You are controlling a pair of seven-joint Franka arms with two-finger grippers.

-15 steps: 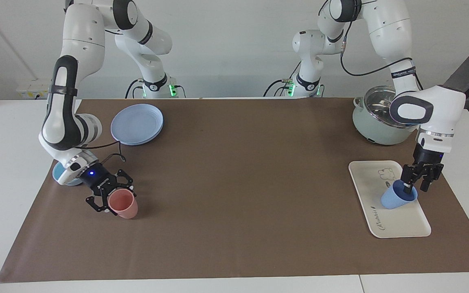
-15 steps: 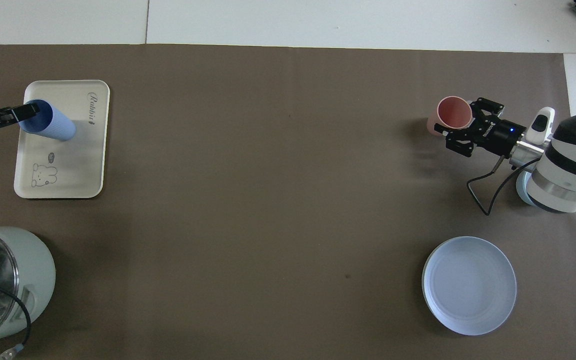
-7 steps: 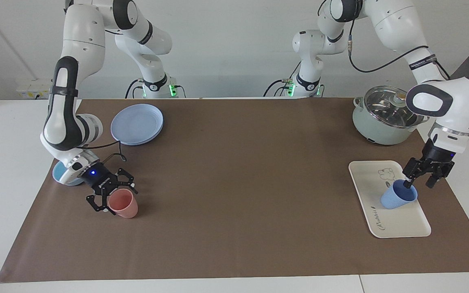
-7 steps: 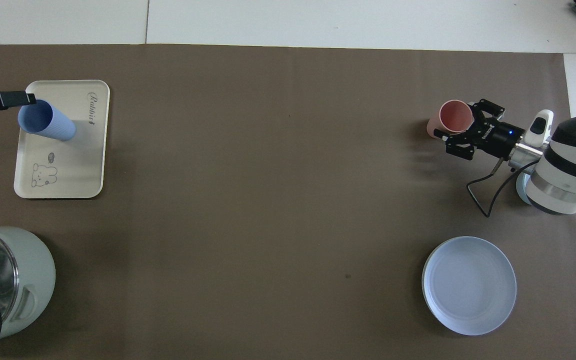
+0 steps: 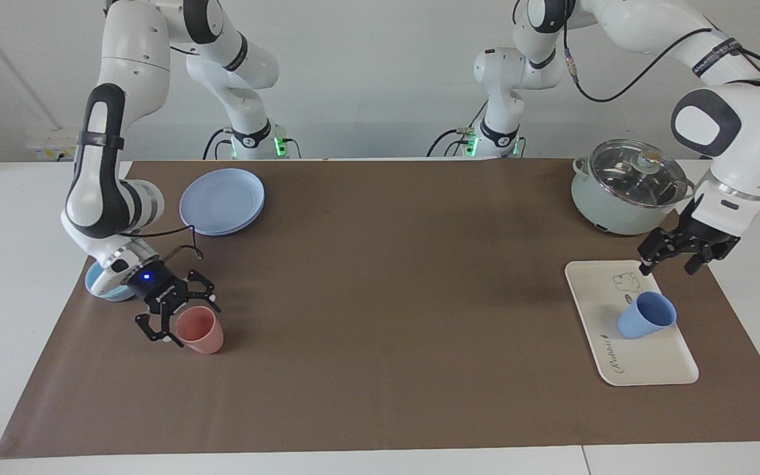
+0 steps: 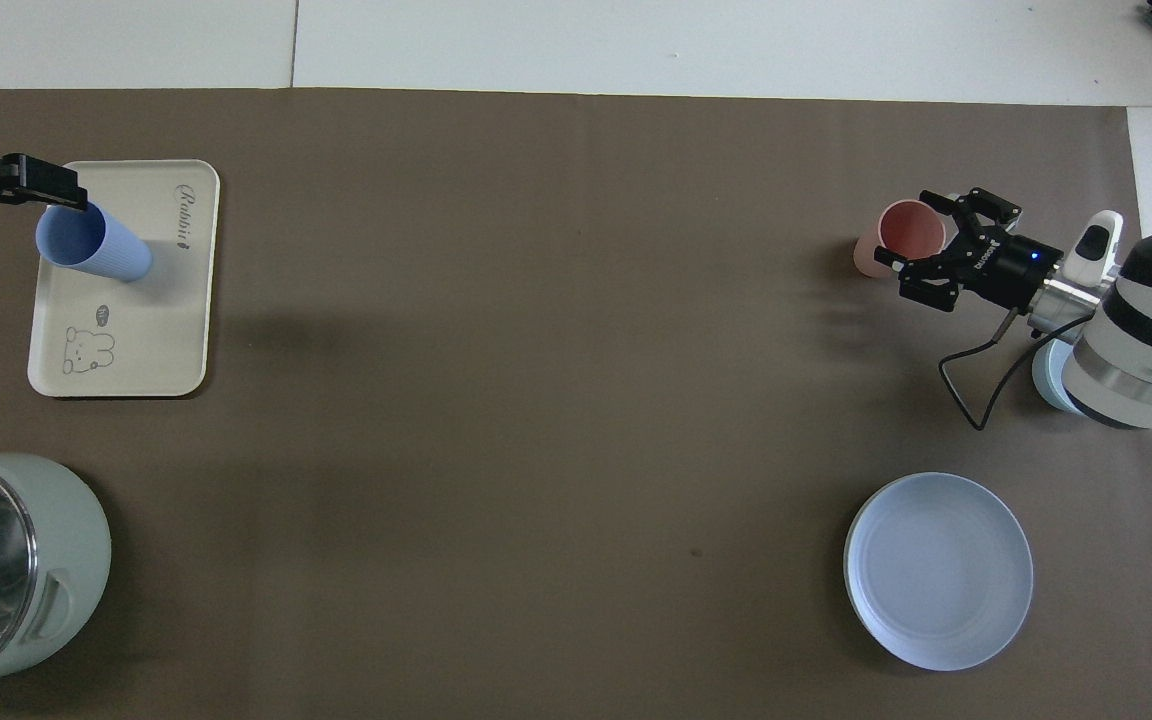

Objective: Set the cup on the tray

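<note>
Close to the robots' edge of the bench, at the left arm's corner: a pale green pot with a glass lid. Along the same edge, toward the right arm's end: a round blue plate.

Farther out, left hand raised over the tray, fingers spread apart, holding nothing, clear of the cup.

Near the edge at the right arm's end: a squat light-blue bowl, partly hidden under the right arm's wrist.

Tray lying flat near the edge at the left arm's end. Cup standing mouth up on the tray, between the bear drawing and the script lettering.

Farther from the robots than the bowl: right hand low over the bench, fingers spread wide, up against the side of a pink cup standing upright. Cannot tell whether the fingers touch the pink cup.
</note>
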